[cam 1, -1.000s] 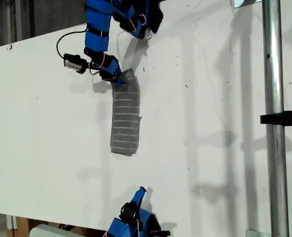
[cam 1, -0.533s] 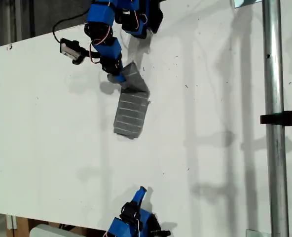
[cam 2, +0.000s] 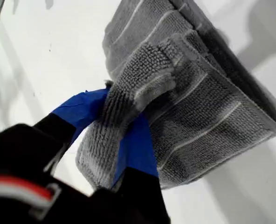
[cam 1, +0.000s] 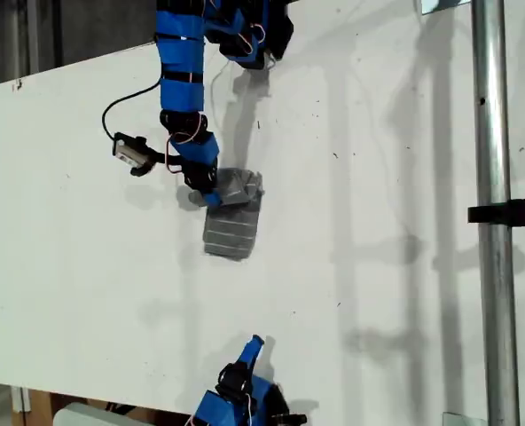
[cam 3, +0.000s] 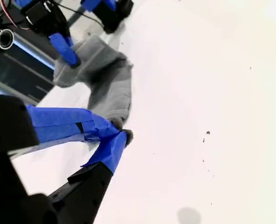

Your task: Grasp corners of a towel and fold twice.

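My first pincer [cam 2: 121,140] clamps a corner [cam 2: 149,70] of the towel [cam 1: 231,217], folded over itself on the tabletop [cam 1: 378,222]. My second pincer [cam 3: 119,135], tips together, holds nothing, well apart from the towel. No writing is readable.

My first pincer [cam 1: 211,197] now carries its towel [cam 1: 233,222] corner down over the lower half, doubling the cloth shorter.

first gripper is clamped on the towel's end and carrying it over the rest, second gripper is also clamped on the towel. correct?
Not quite. My first gripper is shut on an end of the towel and holds it above the rest, as the first wrist view shows. But my second gripper holds nothing: the exterior view shows it near the bottom edge, well apart from the towel, and the second wrist view shows its tips together with no cloth between them.
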`<state>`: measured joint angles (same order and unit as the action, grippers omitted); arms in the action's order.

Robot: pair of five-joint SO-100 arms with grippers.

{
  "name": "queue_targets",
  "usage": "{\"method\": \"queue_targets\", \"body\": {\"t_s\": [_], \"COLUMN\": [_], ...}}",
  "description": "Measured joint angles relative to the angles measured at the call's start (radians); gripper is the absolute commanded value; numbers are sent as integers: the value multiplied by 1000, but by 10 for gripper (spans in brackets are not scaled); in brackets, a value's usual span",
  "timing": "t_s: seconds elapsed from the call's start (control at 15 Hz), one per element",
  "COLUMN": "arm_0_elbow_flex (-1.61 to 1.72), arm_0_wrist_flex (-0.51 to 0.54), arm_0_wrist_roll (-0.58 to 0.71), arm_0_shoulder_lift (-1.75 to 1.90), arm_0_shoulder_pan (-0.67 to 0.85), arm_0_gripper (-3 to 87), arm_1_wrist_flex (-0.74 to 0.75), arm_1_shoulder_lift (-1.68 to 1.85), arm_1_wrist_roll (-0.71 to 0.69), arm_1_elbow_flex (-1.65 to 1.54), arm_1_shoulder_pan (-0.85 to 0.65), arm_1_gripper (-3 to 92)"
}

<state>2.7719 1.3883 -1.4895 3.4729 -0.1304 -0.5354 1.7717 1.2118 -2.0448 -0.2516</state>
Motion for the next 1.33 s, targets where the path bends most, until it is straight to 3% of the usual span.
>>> {"method": "queue_targets", "body": {"t_s": [0.07, 0.27, 0.4, 0.53, 0.6, 0.87, 1.07, 1.2, 1.27, 1.33], "arm_0_elbow_flex": [0, 3, 6, 15, 28, 158, 327, 337, 342, 342], "arm_0_wrist_flex": [0, 0, 0, -2, -14, -132, -199, -149, -123, -107], "arm_0_wrist_roll": [3, 3, 3, 15, 18, 23, 17, 32, 48, 66], "arm_0_shoulder_lift": [0, 0, 0, 0, 0, 0, 0, 3, 3, 3], "arm_0_shoulder_pan": [0, 0, 0, 0, 0, 66, 150, 212, 216, 218], "arm_0_gripper": [-26, -26, -26, -26, -26, -25, -24, -23, -23, -23], "arm_1_wrist_flex": [87, 449, 511, 413, 351, -278, -509, -600, -640, -732], "arm_1_shoulder_lift": [0, 9, 23, 106, 193, 549, 865, 1028, 1138, 1230], "arm_1_wrist_roll": [0, -77, -80, -71, -71, 61, 166, 230, 308, 379], "arm_1_elbow_flex": [0, -6, -8, -91, -169, -396, -644, -782, -845, -854], "arm_1_shoulder_pan": [0, 0, 0, -3, -6, -6, -6, -6, 12, 64], "arm_1_gripper": [346, 272, 147, 105, -2, -3, -3, -3, 44, 154]}}
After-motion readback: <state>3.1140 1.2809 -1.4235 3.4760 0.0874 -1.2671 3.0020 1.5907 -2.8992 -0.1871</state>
